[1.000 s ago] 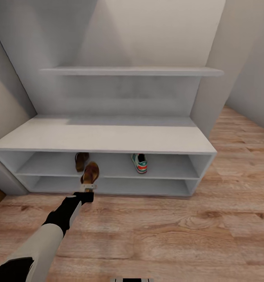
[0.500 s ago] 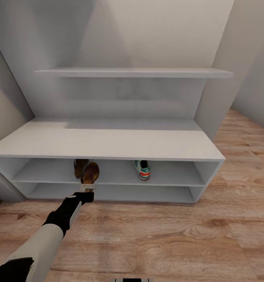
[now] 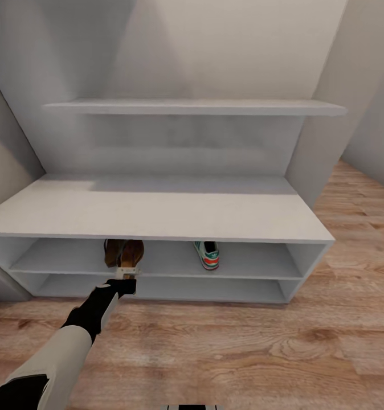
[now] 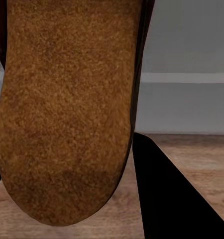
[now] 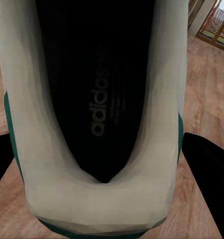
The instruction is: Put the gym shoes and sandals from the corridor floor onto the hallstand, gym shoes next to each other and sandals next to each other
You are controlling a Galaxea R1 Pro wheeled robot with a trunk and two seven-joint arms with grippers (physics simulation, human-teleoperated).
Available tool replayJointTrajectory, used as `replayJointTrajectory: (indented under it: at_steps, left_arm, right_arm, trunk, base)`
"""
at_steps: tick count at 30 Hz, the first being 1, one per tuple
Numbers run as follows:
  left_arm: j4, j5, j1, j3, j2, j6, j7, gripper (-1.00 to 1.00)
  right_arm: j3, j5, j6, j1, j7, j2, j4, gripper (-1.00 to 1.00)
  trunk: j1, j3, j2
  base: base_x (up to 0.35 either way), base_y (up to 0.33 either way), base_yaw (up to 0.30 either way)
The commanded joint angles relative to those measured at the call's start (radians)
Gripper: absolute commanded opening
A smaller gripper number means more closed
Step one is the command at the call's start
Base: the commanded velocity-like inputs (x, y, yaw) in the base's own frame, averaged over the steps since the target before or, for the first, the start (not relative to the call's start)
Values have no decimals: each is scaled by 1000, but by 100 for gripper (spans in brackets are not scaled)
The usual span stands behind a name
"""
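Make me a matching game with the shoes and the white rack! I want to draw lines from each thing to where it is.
Things:
1. sandal with the tan sole
2. sneaker with the orange heel
3. second sneaker
4. long high shelf

Places:
A. on the wall above the rack
B. standing alone on the rack's upper open shelf, toward the right
C. held by the left gripper at the rack's upper open shelf
D. close up between the right gripper's fingers, over the wood floor

Pairs: 1-C, 2-B, 3-D, 4-A
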Motion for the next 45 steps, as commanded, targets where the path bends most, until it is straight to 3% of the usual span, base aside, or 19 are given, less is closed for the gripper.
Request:
replayJointTrajectory:
  at_steps: [1,22,29,45]
  left_arm:
    - [-2,-13,0,6,-1,5,-9,-100]
    - [-2,-13,-2,4,0,4,-10,-100]
    - [-19,-13,-1,4,0,10,-10,-100]
    - [-35,-15,6,5,1,10,-8,-100]
  right_arm:
    - [-5,9,-3,-1,-4,0,1,-100]
    - [-6,9,-3,-1,-6,0,2,-100]
    - [-5,9,-3,-1,-6,0,2,-100]
    - [-5,9,-3,-1,-6,0,2,-100]
  trunk:
    - [0,-1,0]
    - [0,-1,0]
    - [27,-23,-49]
    - [27,-23,-49]
  base:
    - [82,70,0]
    - [88,5,0]
    - [0,0,0]
    - [34,11,0]
